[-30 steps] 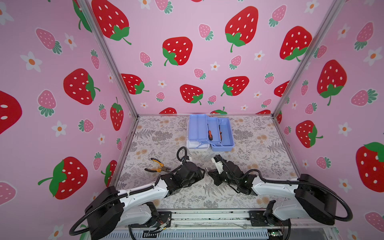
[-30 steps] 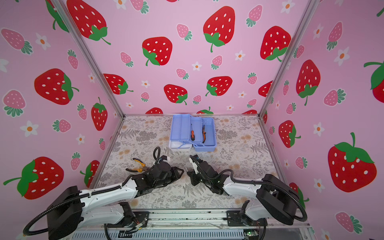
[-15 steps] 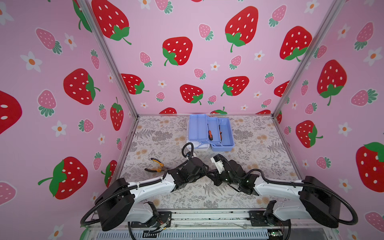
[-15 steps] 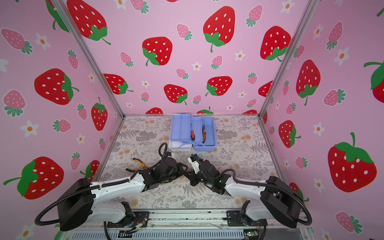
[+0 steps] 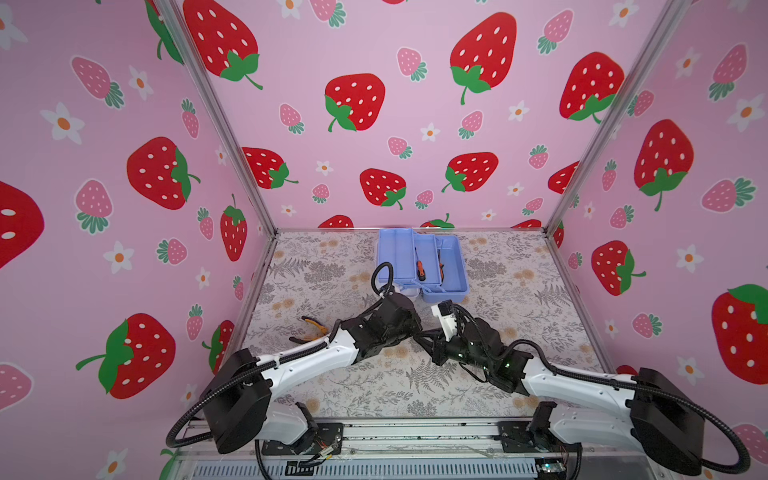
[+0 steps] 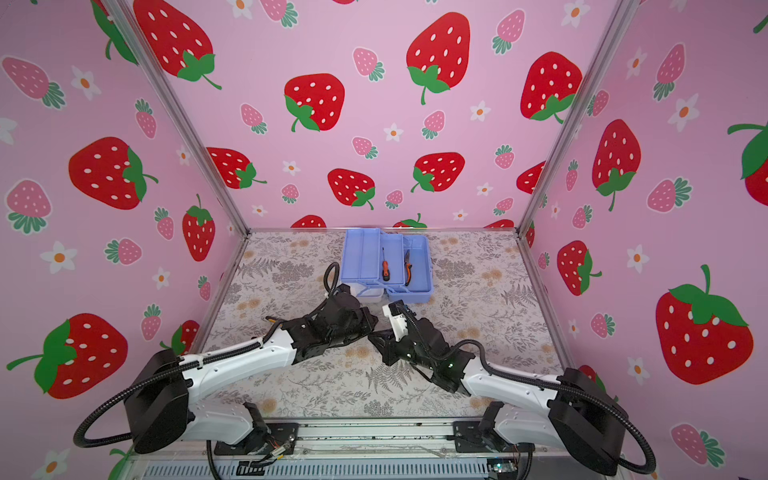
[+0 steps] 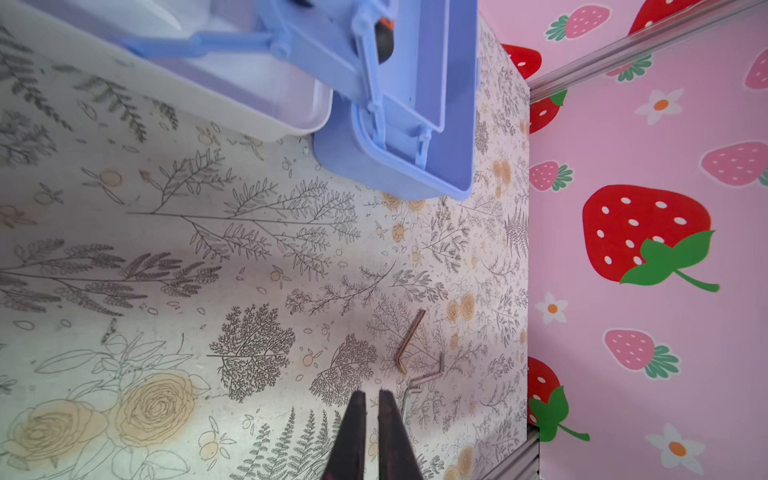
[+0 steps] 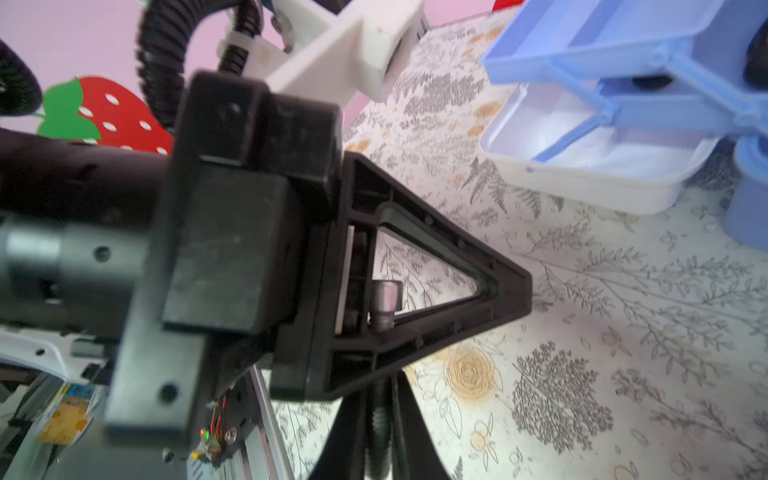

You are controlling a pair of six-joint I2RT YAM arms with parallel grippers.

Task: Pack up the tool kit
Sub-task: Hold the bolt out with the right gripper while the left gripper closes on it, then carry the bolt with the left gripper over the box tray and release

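The tool kit (image 7: pixel 453 104) looks smooth, slightly glossy plastic; the floral mat (image 7: pixel 208 249) is matt, perhaps cloth.

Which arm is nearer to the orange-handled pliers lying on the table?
Left. The pliers lie right beside the left arm; the right arm is across the middle of the table, well apart.
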